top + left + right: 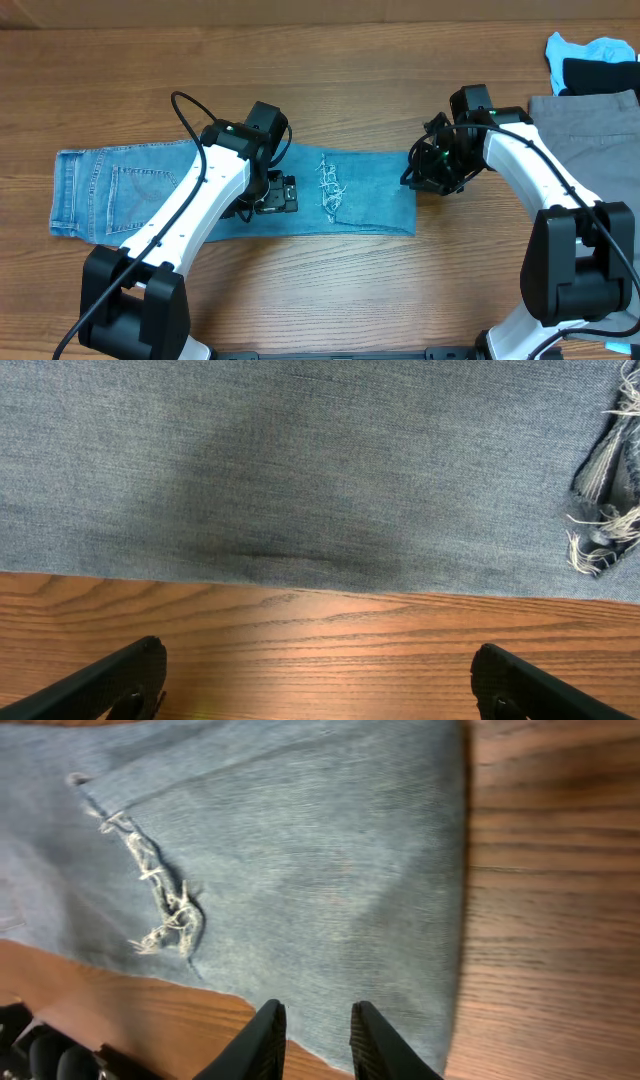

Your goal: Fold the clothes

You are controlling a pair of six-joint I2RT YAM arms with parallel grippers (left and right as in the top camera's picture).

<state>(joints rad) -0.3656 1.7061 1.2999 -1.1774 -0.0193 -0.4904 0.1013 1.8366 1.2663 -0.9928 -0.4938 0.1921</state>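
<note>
Left pincer (318, 660) spread wide, hovering over bench (320, 622) right beside jeans (300, 460) edge. Right pincer (312, 1025) almost closed, slim gap, above jeans end.

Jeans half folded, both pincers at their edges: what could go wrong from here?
The left pincer is open over the table, short of the jeans; closing there would likely miss.
The right pincer has only a narrow gap at the folded end, so it may catch one layer and drag the fold open.
</note>
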